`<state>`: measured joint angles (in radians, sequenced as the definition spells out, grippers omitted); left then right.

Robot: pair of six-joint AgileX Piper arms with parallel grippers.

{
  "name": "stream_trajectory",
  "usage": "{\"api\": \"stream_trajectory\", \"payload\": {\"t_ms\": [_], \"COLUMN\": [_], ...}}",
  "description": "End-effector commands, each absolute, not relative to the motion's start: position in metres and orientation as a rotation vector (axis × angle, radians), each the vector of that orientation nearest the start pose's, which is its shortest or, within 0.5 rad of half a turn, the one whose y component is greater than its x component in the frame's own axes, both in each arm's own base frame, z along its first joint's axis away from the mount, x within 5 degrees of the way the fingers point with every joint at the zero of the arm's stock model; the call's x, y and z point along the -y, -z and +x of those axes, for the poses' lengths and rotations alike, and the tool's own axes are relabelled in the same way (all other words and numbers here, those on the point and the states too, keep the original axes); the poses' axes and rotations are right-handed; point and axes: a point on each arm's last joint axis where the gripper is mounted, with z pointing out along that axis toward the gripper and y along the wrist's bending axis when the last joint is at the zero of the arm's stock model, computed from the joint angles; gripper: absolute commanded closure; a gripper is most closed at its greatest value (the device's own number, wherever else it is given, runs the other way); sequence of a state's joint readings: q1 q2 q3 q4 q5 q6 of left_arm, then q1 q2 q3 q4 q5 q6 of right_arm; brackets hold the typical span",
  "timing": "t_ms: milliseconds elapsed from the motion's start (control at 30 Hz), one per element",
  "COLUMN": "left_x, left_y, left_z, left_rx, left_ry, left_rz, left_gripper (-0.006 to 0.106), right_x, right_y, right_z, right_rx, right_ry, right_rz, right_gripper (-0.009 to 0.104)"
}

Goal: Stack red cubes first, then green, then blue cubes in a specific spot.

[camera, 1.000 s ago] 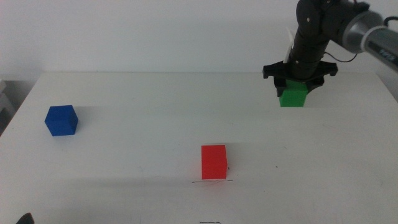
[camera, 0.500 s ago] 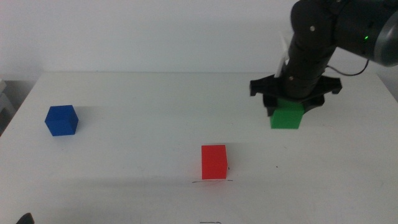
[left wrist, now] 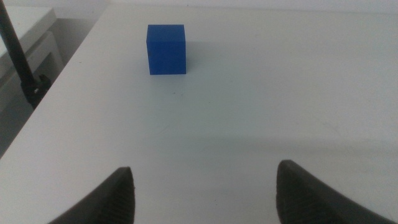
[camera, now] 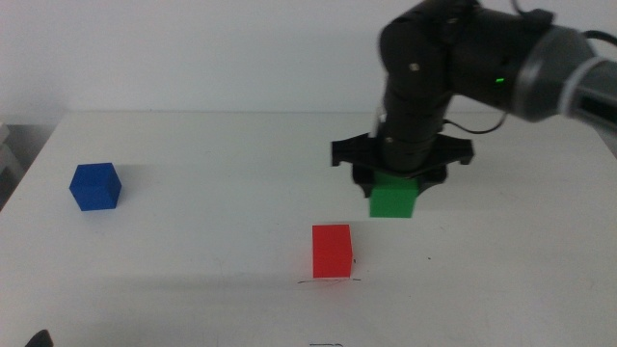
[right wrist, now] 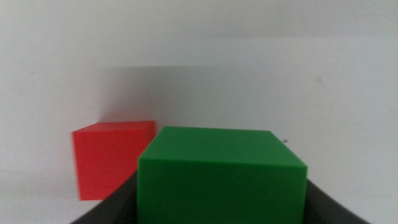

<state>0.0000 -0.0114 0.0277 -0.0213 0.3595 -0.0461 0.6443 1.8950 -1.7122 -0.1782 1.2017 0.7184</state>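
My right tool (camera: 397, 189), clamped on the small matte green cube (camera: 392, 201), has swung closer to the matte red cube (camera: 332, 251); stacking is near. My left tool (left wrist: 202, 196) waits open.

Table (camera: 222, 145): white and matte; we see it fill most of the middle view.
Wall (camera: 193, 48): plain white, at 12 o'clock, behind the table's far edge.
Line (camera: 328, 281): thin dark mark on the table, toward 6 o'clock.
Pole (left wrist: 15, 56): black, slanted, just off the table's edge.
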Motion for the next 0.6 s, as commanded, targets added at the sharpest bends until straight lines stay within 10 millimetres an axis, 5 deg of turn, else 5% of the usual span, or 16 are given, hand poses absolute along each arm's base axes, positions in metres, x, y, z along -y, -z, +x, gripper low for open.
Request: {"api": "stream_trajectory", "payload": {"t_ms": [0,233,567], "left_x": [0.001,0.001,0.001], "left_y": [-0.18,-0.18,-0.18], "left_z": [0.053,0.053,0.053], "left_rx": [-1.755,-1.755,-1.755], "left_ry": [0.06,0.06,0.06], "left_rz": [-0.059,-0.059,-0.059], "left_gripper": [0.026,0.026,0.026], "right_x": [-0.238,-0.272,-0.284], "right_y": [-0.32,-0.306,-0.286], "right_z": [0.325,0.326,0.327], "right_rx": [-2.751,-2.794,-2.847], "right_ry": [-0.09,-0.109,-0.104], "right_rz": [0.024,-0.041,-0.059], "right_gripper": [0.096,0.096,0.096]}}
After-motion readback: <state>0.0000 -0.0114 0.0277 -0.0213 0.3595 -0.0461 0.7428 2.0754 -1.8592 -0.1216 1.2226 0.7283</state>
